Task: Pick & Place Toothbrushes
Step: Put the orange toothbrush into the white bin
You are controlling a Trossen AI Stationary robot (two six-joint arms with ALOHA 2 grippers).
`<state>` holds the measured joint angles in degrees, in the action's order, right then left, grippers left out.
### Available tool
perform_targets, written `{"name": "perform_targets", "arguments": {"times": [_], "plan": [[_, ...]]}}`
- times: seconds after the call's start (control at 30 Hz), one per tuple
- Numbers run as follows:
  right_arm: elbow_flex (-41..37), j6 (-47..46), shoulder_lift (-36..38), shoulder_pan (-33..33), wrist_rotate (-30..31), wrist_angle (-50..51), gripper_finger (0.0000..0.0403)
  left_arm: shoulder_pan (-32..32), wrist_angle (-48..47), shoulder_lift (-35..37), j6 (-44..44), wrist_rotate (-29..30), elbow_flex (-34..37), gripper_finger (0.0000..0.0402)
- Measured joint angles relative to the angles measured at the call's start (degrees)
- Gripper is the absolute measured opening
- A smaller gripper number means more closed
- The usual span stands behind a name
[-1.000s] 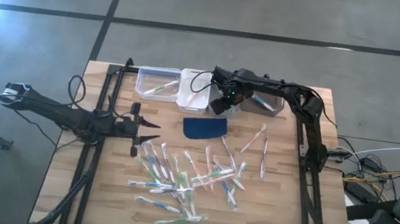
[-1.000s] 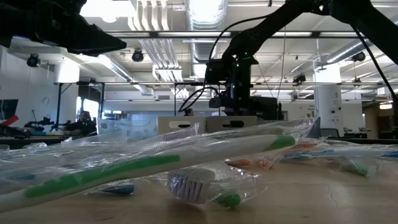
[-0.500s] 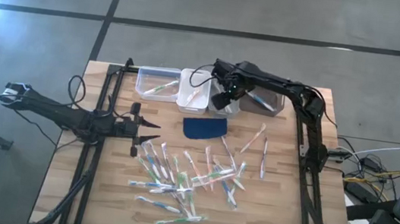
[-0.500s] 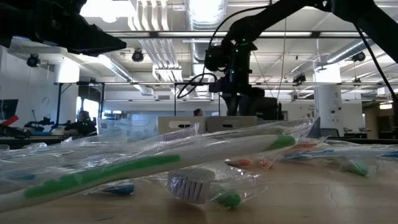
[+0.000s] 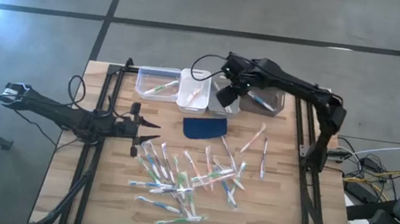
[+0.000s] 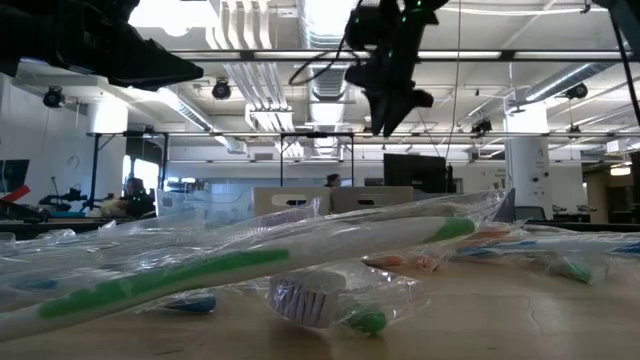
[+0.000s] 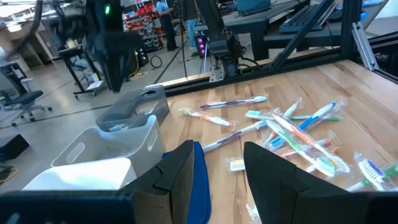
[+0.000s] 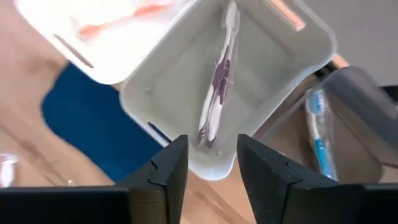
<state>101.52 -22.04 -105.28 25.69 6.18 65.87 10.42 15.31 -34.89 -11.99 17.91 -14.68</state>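
Observation:
Many toothbrushes (image 5: 184,175) in clear wrappers lie scattered flat on the wooden table's middle, close up in the low view (image 6: 250,265). My right gripper (image 8: 211,165) hangs open high above a pale grey bin (image 8: 267,68), where a purple toothbrush (image 8: 217,81) lies flat on the floor. In the high view this gripper (image 5: 226,96) is over the row of bins at the far edge. My left gripper (image 5: 153,131) waits open and level at the table's left, facing the pile (image 7: 292,130), with nothing between its fingers.
A white bin (image 8: 124,37) holds an orange toothbrush (image 8: 118,18), and a dark grey bin (image 8: 360,106) holds a blue one (image 8: 317,124). A clear bin (image 5: 156,82) stands at the far left of the row. A dark blue pad (image 5: 204,126) lies before the bins.
My right gripper has risen well clear of the bins, from down at their rims to high above them, and has drifted slightly toward the table's far right. The left arm and the scattered toothbrushes have kept still.

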Motion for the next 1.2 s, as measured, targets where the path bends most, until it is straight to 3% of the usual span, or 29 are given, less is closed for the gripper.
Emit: {"name": "perform_targets", "arguments": {"times": [0.5, 0.87, 1.03, 1.2], "plan": [[-0.9, -2.6, 14.2, -10.3, 3.2, 1.8, 0.0050, 0.0, -0.4, 0.0, 0.0, 0.0, 0.0, 0.0147], [-1.1, -8.3, 16.0, -15.2, 3.0, 8.8, 0.0019, 0.0, -0.6, 0.0, 0.0, 0.0, 0.0, 0.0147], [-1.6, -18.4, 15.9, -16.3, 3.5, 11.6, 0.0010, 0.0, -0.6, 0.0, 0.0, 0.0, 0.0, 0.0147], [-2.6, -30.5, 15.9, -19.5, 12.8, 19.8, 0.0009, 0.0, -1.0, 0.0, 0.0, 0.0, 0.0, 0.0147]]}}
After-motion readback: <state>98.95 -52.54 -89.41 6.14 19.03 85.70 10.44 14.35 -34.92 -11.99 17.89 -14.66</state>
